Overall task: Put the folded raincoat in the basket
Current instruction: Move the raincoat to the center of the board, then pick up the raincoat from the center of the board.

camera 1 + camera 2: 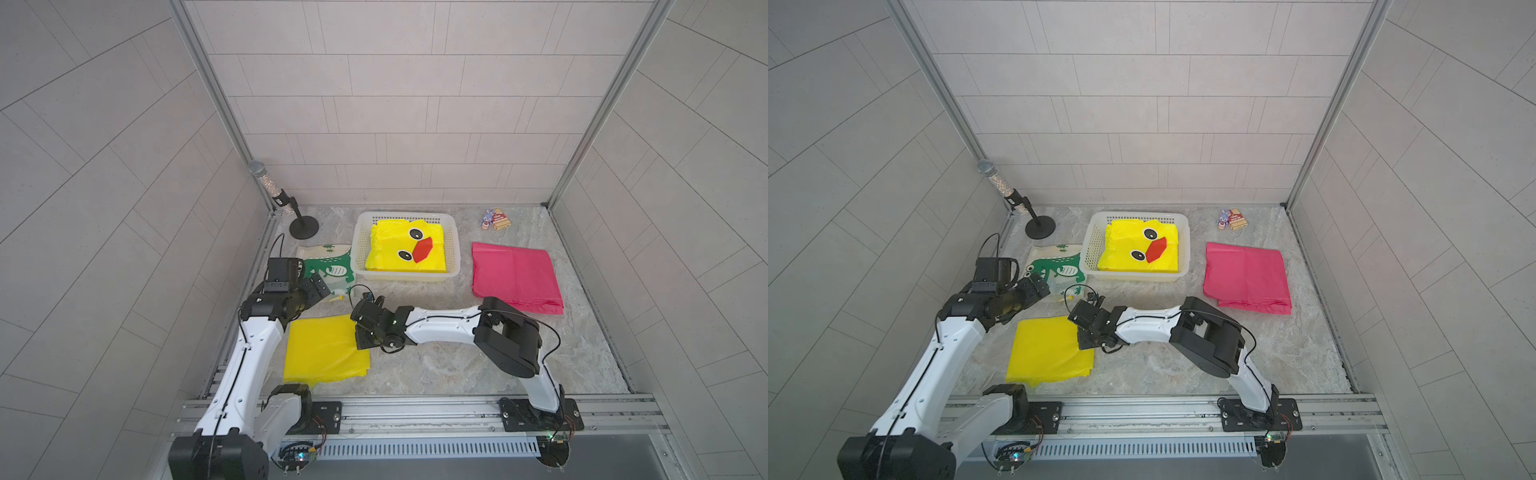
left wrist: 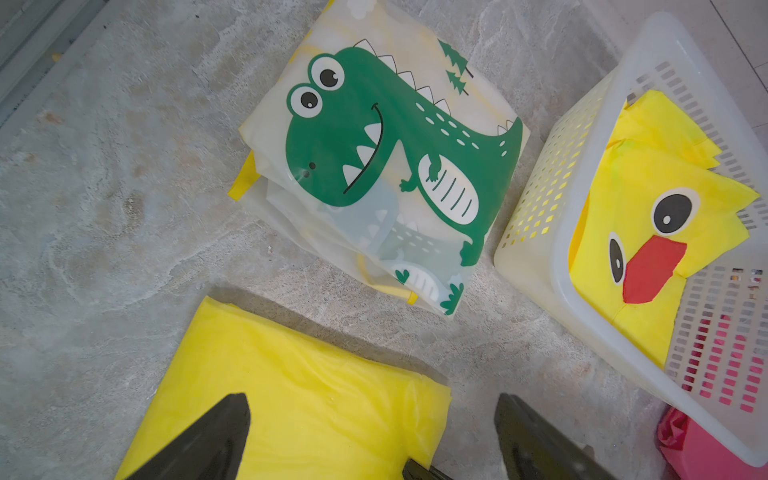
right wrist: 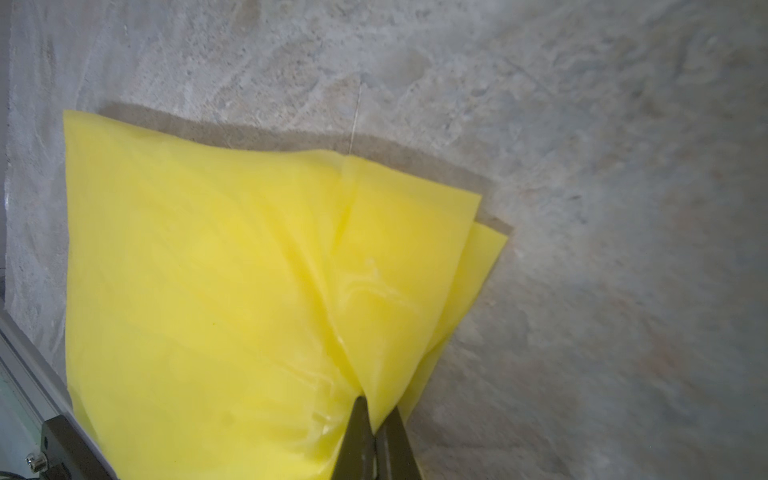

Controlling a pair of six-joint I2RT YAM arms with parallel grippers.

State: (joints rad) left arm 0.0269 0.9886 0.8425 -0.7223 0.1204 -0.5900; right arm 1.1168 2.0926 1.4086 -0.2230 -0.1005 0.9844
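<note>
A plain yellow folded raincoat [image 1: 324, 349] [image 1: 1050, 353] lies flat at the front left of the table. My right gripper [image 1: 360, 343] [image 3: 376, 432] is shut on its right edge, and the plastic [image 3: 208, 291] puckers up into the pinched fingers. My left gripper [image 1: 320, 286] [image 2: 374, 399] hovers open just behind that raincoat's far corner [image 2: 291, 415], holding nothing. The white perforated basket [image 1: 405, 215] [image 1: 1138, 215] [image 2: 548, 178] stands at the back centre. A yellow duck-face raincoat [image 1: 405, 249] [image 2: 648, 249] lies inside it.
A translucent raincoat with a green dinosaur [image 1: 328, 266] [image 2: 374, 158] lies left of the basket, under the left wrist. A pink folded raincoat [image 1: 515, 274] lies to the right. A microphone on a stand [image 1: 282, 203] and a small toy box [image 1: 496, 220] sit at the back.
</note>
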